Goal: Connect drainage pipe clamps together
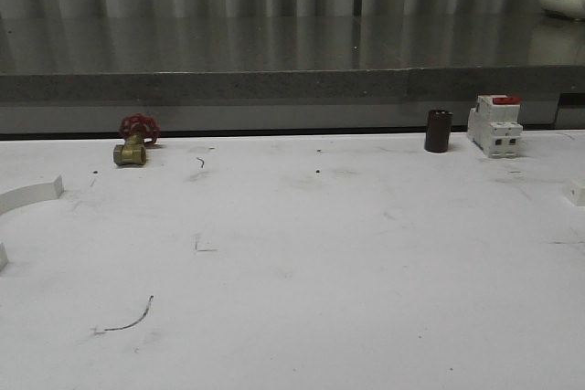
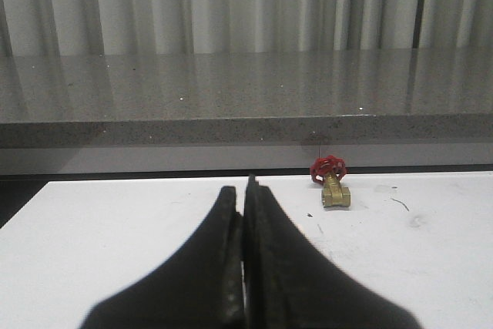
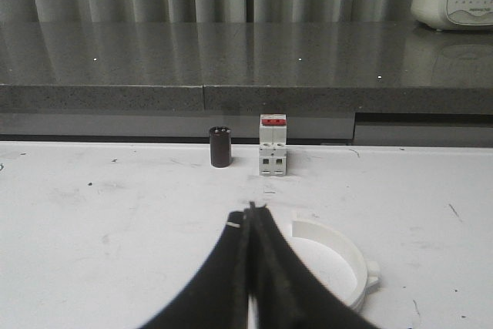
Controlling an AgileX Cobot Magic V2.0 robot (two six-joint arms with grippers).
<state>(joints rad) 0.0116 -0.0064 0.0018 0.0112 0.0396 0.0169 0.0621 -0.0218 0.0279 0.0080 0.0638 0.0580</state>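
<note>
One white drainage pipe clamp [image 1: 32, 195] lies at the table's far left, a curved half-ring cut off by the picture's edge. The other clamp [image 3: 331, 235] is a white half-ring with a small end tab. It lies flat on the table just beside and partly behind my right gripper [image 3: 250, 212], whose black fingers are pressed together with nothing between them. My left gripper [image 2: 245, 189] is also shut and empty, well above bare white table. The clamps lie apart from each other.
A brass valve with a red handwheel [image 1: 135, 142] stands at the back left. A dark cylinder [image 1: 438, 131] and a white breaker with a red top [image 1: 494, 125] stand at the back right. One end of the other clamp lies at the right edge. A grey counter [image 1: 292, 70] runs behind the table.
</note>
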